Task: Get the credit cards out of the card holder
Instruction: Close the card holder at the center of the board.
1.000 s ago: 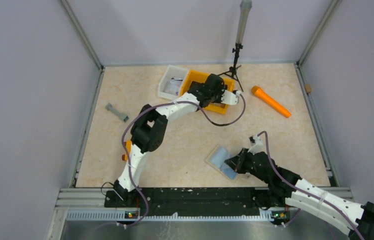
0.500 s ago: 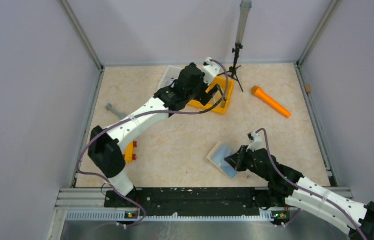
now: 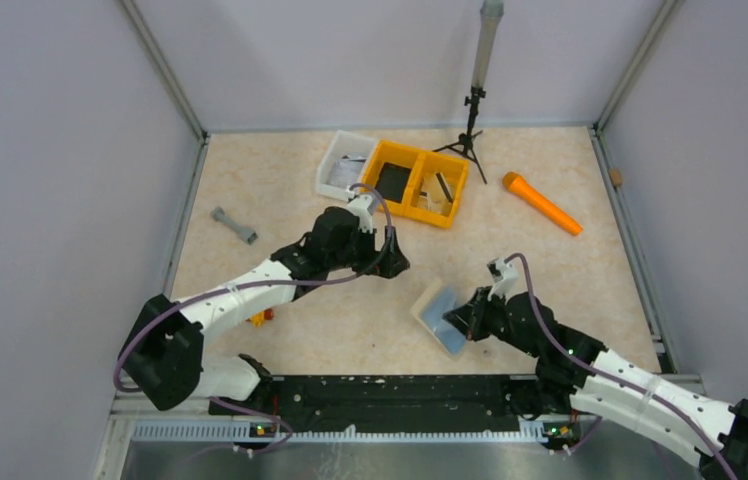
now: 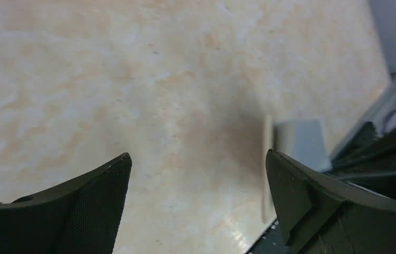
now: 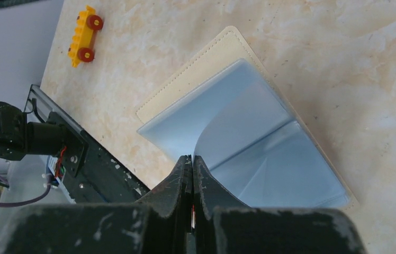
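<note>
Holder (image 3: pixel 440 318) held above worktop (image 3: pixel 250 180), front centre. Divided bin (image 3: pixel 420 185) rear centre, second bin (image 3: pixel 335 175) just beside, left. Tripod (image 3: pixel 470 120) behind bins. Toy car (image 5: pixel 85 35) left of holder, well apart.

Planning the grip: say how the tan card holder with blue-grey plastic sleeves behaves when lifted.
Probably floppy: the sleeve in the right gripper curls up off the card holder. Its glossy plastic looks slippery; thin, so likely light.
</note>
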You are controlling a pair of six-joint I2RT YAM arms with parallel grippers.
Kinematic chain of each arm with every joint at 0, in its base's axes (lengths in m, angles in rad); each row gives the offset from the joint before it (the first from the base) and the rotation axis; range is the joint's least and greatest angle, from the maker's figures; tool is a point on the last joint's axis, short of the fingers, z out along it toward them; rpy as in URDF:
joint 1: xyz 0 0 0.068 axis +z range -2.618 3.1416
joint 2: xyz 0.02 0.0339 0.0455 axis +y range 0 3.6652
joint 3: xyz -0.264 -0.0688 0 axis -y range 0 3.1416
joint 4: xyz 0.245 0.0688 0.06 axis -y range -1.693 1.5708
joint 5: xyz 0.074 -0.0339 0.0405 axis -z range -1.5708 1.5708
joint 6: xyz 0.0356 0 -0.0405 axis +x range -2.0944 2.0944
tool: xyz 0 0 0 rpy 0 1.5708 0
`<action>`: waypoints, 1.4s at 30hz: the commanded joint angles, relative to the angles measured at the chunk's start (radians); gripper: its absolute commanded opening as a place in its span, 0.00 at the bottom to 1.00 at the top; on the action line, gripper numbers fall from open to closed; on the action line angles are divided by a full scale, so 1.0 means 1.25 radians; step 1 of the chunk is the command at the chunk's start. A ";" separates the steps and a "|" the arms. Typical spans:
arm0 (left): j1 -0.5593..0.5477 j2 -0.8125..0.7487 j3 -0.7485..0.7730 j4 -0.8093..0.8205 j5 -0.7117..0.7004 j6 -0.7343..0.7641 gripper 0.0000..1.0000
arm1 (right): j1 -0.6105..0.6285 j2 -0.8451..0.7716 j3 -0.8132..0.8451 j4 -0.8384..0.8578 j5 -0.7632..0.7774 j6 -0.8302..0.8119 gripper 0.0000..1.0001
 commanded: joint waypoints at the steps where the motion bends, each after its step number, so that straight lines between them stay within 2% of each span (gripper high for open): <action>1: -0.003 -0.038 -0.104 0.254 0.262 -0.162 0.99 | -0.007 0.032 0.017 0.094 -0.034 -0.002 0.00; 8: -0.003 -0.011 -0.252 0.468 0.360 -0.271 0.99 | -0.007 0.070 -0.003 0.163 -0.068 0.022 0.00; 17: -0.049 0.052 -0.343 0.674 0.418 -0.368 0.98 | -0.007 0.140 -0.032 0.259 -0.102 0.059 0.00; 23: -0.063 0.087 -0.370 0.727 0.436 -0.378 0.93 | -0.007 0.205 -0.044 0.338 -0.118 0.088 0.00; 26: -0.064 0.093 -0.384 0.717 0.415 -0.364 0.93 | -0.007 0.232 -0.045 0.364 -0.128 0.089 0.07; 31: -0.064 0.117 -0.400 0.747 0.423 -0.369 0.93 | -0.007 0.270 -0.061 0.432 -0.172 0.096 0.36; 33: -0.063 0.121 -0.402 0.754 0.426 -0.371 0.92 | -0.007 0.277 -0.065 0.441 -0.177 0.106 0.42; 39: -0.063 0.119 -0.400 0.745 0.431 -0.363 0.92 | -0.007 0.284 -0.074 0.413 -0.133 0.161 0.43; 42: -0.064 0.122 -0.393 0.723 0.426 -0.358 0.91 | -0.007 0.274 -0.065 0.341 -0.084 0.186 0.40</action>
